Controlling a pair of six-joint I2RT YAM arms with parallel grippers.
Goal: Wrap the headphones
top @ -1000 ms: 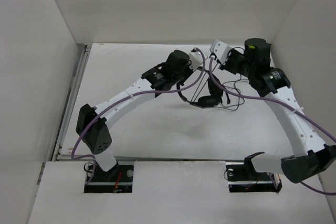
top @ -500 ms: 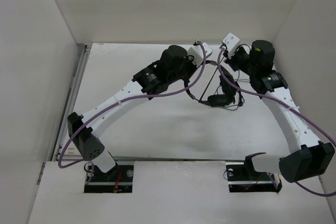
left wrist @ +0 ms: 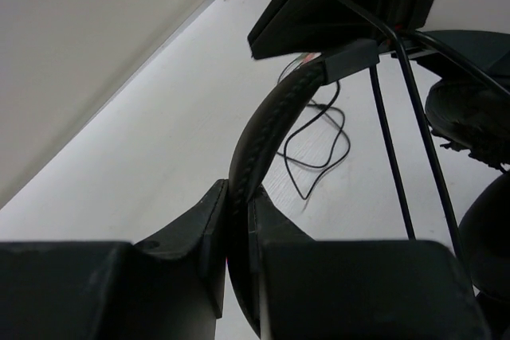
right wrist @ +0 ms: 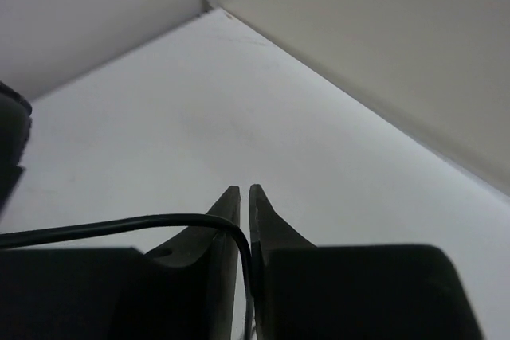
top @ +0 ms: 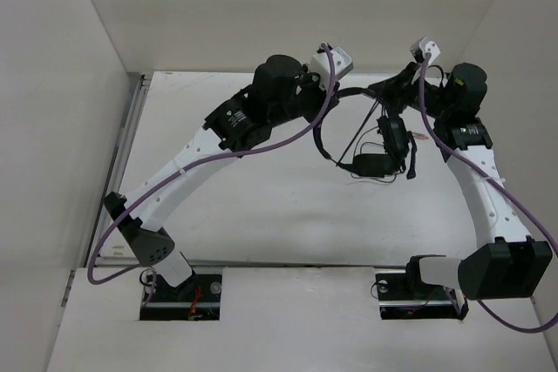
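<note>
The black headphones (top: pixel 377 141) hang above the table between my two arms. My left gripper (top: pixel 336 91) is shut on the thin padded headband (left wrist: pixel 267 129), which runs up out of its jaws in the left wrist view. The ear cups (top: pixel 391 135) dangle below, with the mic boom end (top: pixel 373 165) lowest. My right gripper (top: pixel 390 86) is shut on the thin black cord (right wrist: pixel 119 227), which bends down between its fingers. More cord (left wrist: pixel 319 145) lies looped on the table.
White walls (top: pixel 288 6) enclose the white table (top: pixel 244 198) on the left, back and right. Purple robot cables (top: pixel 288 141) arc along both arms. A metal rail (top: pixel 122 158) runs along the table's left edge.
The left gripper has risen and moved toward the back right. The headphones have gone up with it, and the right gripper has turned nearly on the spot.
</note>
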